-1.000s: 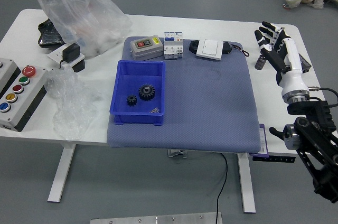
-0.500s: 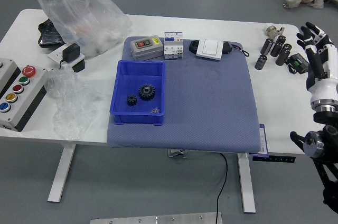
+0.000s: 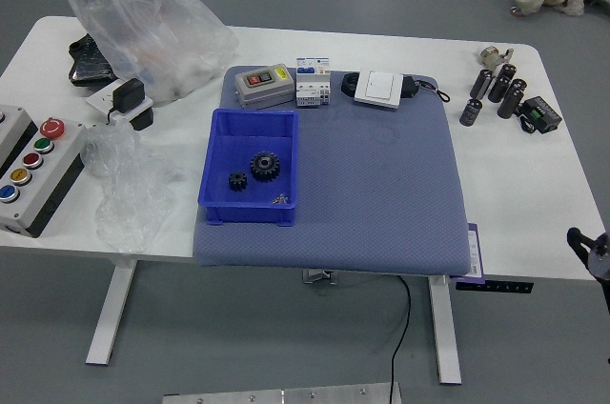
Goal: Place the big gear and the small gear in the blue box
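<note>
The right hand [image 3: 598, 257] has drawn back out of view to the right.
The blue box [image 3: 291, 161] sits along the left edge of the mat [image 3: 381, 185], the small gear [image 3: 238, 180] inside it and the big gear [image 3: 265, 167] just to that gear's right. Dark cylinders [image 3: 501, 83] are near the table's far right corner. The hand is out of view, so whether it is open or closed I cannot tell.
</note>
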{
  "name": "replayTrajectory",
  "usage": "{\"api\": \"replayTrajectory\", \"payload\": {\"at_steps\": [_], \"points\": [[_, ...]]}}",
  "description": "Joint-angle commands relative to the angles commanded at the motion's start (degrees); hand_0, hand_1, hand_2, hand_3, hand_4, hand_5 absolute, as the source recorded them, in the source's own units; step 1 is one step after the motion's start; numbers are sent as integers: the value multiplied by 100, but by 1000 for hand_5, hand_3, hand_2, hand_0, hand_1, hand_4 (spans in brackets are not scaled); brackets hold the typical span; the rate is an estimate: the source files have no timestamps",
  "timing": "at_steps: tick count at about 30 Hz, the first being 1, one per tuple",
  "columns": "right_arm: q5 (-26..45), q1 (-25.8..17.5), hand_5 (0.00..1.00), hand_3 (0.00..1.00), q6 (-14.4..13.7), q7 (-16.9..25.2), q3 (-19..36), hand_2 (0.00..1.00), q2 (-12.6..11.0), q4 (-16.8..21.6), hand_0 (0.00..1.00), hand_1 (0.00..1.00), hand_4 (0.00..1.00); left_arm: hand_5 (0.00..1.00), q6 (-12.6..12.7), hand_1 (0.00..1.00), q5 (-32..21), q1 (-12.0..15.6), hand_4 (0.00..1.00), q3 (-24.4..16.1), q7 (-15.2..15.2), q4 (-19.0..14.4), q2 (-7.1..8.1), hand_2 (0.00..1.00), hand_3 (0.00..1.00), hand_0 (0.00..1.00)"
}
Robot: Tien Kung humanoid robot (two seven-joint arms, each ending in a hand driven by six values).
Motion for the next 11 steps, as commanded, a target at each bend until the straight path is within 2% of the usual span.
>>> {"api": "replayTrajectory", "payload": {"at_steps": [1,2,11], "points": [[16,-2,576,759,-3,5,25,781,20,-9,840,779,824,420,-1,456,-17,-14,676,7,-8,0,1,495,650,612],[39,-4,580,756,-4,12,46,775,42,-19,840,782,821,386,-4,453,-37,-29,626,20,-17,0,0,497,641,613],[330,30,580,753,35,97,56,775,170,-153,842,783,820,381,-8,457,-68,-87,625,91,-10,0,-32,499,640,613]]}}
